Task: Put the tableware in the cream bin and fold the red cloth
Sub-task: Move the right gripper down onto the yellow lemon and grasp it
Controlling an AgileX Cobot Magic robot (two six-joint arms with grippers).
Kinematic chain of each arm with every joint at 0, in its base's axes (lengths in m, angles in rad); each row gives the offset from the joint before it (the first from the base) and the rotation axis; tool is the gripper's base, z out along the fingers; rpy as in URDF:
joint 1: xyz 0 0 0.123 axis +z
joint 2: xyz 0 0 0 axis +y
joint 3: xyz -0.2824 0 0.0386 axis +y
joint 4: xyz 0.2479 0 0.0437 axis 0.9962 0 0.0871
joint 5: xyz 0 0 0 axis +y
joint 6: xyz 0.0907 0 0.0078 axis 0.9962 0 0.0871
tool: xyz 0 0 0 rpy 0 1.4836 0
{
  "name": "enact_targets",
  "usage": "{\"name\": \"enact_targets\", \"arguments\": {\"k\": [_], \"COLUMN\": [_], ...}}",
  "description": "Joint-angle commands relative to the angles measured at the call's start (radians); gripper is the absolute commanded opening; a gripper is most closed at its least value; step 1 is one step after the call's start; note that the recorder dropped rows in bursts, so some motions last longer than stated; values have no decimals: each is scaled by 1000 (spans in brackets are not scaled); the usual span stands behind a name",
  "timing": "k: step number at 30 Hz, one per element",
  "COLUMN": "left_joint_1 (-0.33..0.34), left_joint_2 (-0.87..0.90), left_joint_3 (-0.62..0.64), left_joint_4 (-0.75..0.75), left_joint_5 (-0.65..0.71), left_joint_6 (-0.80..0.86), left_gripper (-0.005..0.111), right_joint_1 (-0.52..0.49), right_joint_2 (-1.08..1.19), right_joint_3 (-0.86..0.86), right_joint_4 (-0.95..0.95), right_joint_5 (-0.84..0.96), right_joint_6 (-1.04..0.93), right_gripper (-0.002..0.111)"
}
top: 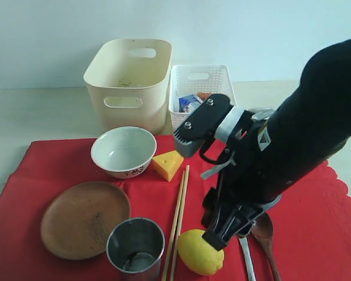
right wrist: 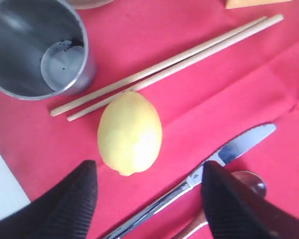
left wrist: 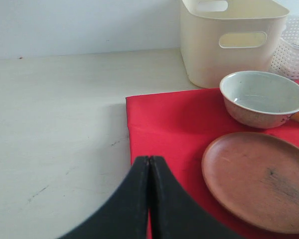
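Tableware is all out on the red cloth (top: 322, 234) in the exterior view. The bowl (top: 123, 151) sits near the cloth's far edge, in front of the cream bin (top: 128, 82). The plate (top: 85, 218) and steel cup (top: 135, 243) are toward its near left corner, and the chopsticks (top: 179, 216) run down the middle. The knife (top: 246, 257) and spoon (top: 263, 231) lie at the near edge. The bin shows none of these inside and the cloth lies flat, so both parts are yet to do. The right gripper (top: 217, 234) hangs beside the lemon (top: 200, 252).

In the left wrist view, the left gripper (left wrist: 149, 189) is pressed closed and empty, over the cloth's left edge.

In the right wrist view, the right jaws stand wide, holding nothing, with lemon and knife below.
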Motion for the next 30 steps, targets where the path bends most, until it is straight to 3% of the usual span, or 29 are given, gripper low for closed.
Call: {"name": "enact_targets", "arguments": {"k": [1, 9, 20, 23, 28, 30], "left_joint_1": [2, 2, 2, 2, 2, 2], "left_joint_2": [-6, -6, -6, -6, -6, -6], "left_joint_3": [2, 2, 2, 2, 2, 2], "left_joint_4": [-5, -5, -5, -5, -5, -5], "left_joint_5": [-11, -11, -11, -11, -11, -11], "left_joint_6": [-3, -3, -6, -3, -3, -6], "left_gripper": [0, 0, 0, 0, 0, 0], "right_joint_1": [63, 72, 72, 72, 72, 72], "right_joint_2": [62, 252, 343, 355, 334, 315], "right_joint_3": [-8, -8, -8, -8, -8, -8], "right_joint_4": [-11, -47, -48, -48, -88, -143], "right_joint_5": [-39, -101, -156, -150, -123, -100], "right_joint_6": [14, 94, 127, 127, 127, 148], "right_gripper": [73, 73, 70, 52, 1, 0]}}
